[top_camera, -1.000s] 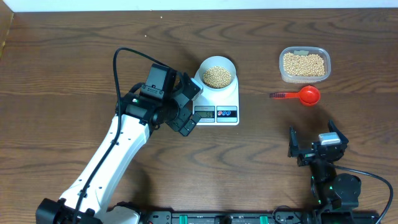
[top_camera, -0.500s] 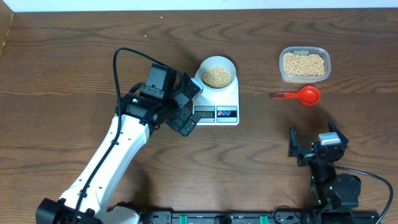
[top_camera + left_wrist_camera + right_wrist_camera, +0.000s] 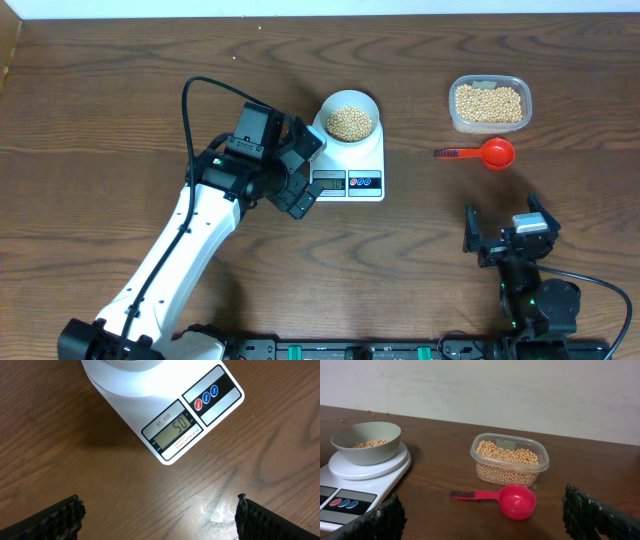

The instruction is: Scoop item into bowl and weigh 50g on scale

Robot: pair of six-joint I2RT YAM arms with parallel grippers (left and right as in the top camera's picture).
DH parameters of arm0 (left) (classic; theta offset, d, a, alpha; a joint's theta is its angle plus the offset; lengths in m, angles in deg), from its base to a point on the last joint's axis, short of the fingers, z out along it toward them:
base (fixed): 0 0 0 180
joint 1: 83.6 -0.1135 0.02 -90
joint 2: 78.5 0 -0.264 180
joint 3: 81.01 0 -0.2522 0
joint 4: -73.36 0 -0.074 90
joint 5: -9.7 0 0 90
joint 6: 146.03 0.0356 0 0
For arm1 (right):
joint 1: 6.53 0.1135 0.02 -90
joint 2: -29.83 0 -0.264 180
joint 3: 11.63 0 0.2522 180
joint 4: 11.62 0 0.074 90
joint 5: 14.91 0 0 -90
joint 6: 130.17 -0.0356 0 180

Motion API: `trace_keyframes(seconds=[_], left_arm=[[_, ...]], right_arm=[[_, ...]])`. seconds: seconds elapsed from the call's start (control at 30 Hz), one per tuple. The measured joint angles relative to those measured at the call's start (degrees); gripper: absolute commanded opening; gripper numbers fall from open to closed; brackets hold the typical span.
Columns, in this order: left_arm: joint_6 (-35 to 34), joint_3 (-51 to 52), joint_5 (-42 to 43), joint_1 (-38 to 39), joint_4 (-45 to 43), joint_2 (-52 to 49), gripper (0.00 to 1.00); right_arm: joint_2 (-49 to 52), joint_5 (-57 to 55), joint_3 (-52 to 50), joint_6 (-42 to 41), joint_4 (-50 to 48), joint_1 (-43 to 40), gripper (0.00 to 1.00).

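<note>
The pale bowl (image 3: 350, 118) holds tan beans (image 3: 349, 122) and stands on the white scale (image 3: 368, 158). In the left wrist view the scale's display (image 3: 176, 427) reads 50. The bowl also shows in the right wrist view (image 3: 366, 441). My left gripper (image 3: 297, 177) is open and empty just left of the scale's display edge; its fingers (image 3: 159, 519) frame bare table. My right gripper (image 3: 507, 228) is open and empty near the front right, away from everything. A red scoop (image 3: 485, 153) lies empty on the table in front of the bean tub.
A clear plastic tub (image 3: 489, 103) of beans stands at the back right; it also shows in the right wrist view (image 3: 509, 460), with the red scoop (image 3: 507, 500) before it. A black cable loops above the left arm (image 3: 190, 230).
</note>
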Motion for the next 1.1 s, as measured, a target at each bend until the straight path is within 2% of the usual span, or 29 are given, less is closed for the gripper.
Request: trace_keyframes(seconds=[0.13, 0.23, 0.37, 0.4, 0.47, 0.67, 0.83, 0.97, 1.1], left_arm=[[0.00, 0.00, 0.02, 0.00, 3.04, 0.00, 0.98], [0.02, 0.00, 0.00, 0.00, 3.78, 0.00, 0.87], [0.17, 0.00, 0.00, 0.00, 3.80, 0.28, 0.88], [0.17, 0.00, 0.00, 0.00, 3.80, 0.68, 1.00], [0.22, 0.00, 0.00, 0.00, 3.56, 2.95, 0.98], [0.20, 0.02, 0.13, -1.18, 0.70, 18.43, 0.98], [0.20, 1.64, 0.42, -8.57, -2.99, 31.95, 0.98], [0.17, 8.46, 1.14, -16.00, -8.96, 41.81, 0.98], [-0.24, 19.87, 2.16, -21.81, -17.11, 50.90, 0.98]], right_arm=[[0.00, 0.00, 0.00, 0.00, 0.00, 0.00, 0.99], [0.00, 0.00, 0.00, 0.00, 0.00, 0.00, 0.99], [0.00, 0.00, 0.00, 0.00, 0.00, 0.00, 0.99], [0.00, 0.00, 0.00, 0.00, 0.00, 0.00, 0.99], [0.00, 0.00, 0.00, 0.00, 0.02, 0.00, 0.99], [-0.02, -0.02, 0.00, -0.02, 0.07, 0.00, 0.99], [-0.02, -0.02, 0.00, -0.02, 0.04, 0.00, 0.99], [-0.02, -0.04, 0.00, -0.04, 0.07, 0.00, 0.99], [-0.02, -0.07, 0.00, -0.17, 0.07, 0.00, 0.99]])
